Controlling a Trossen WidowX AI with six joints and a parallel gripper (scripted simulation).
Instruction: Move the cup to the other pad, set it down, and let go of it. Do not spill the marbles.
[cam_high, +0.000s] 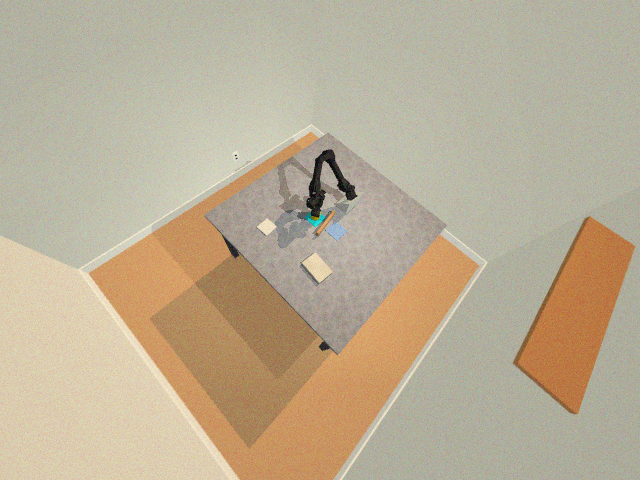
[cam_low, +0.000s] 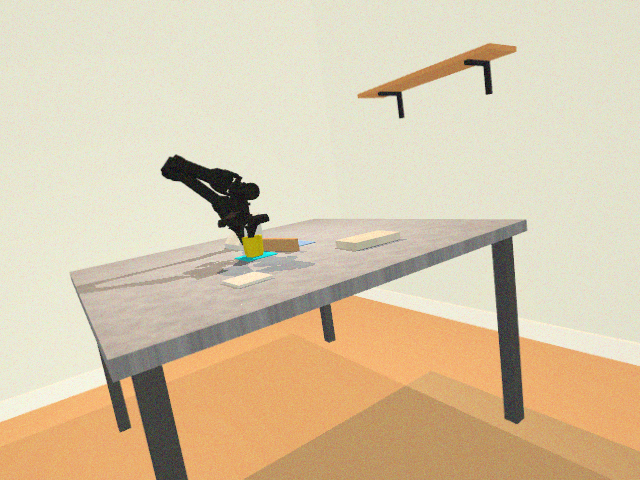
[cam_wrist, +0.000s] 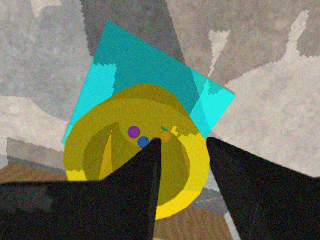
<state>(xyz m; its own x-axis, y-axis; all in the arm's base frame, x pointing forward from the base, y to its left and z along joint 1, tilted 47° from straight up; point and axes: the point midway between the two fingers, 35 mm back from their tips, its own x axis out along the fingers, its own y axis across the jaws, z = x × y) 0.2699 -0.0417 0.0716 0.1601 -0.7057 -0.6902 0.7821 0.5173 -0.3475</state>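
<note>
One yellow cup (cam_wrist: 135, 150) upright on cyan pad (cam_wrist: 145, 65), mouth up; end effector (cam_wrist: 182, 145) fingers apart.

- Cup (cam_wrist: 135, 155): yellow, open-topped, stood upright on the cyan pad (cam_wrist: 145, 75), its wall between the parted fingers of the gripper (cam_wrist: 182, 145)
- Marbles (cam_wrist: 133, 131): purple, blue and a partly hidden red one lay together on the cup's floor
- Cyan pad: flat square on the table; pale blue pad (cam_high: 336, 230) lay nearby, unoccupied
</note>
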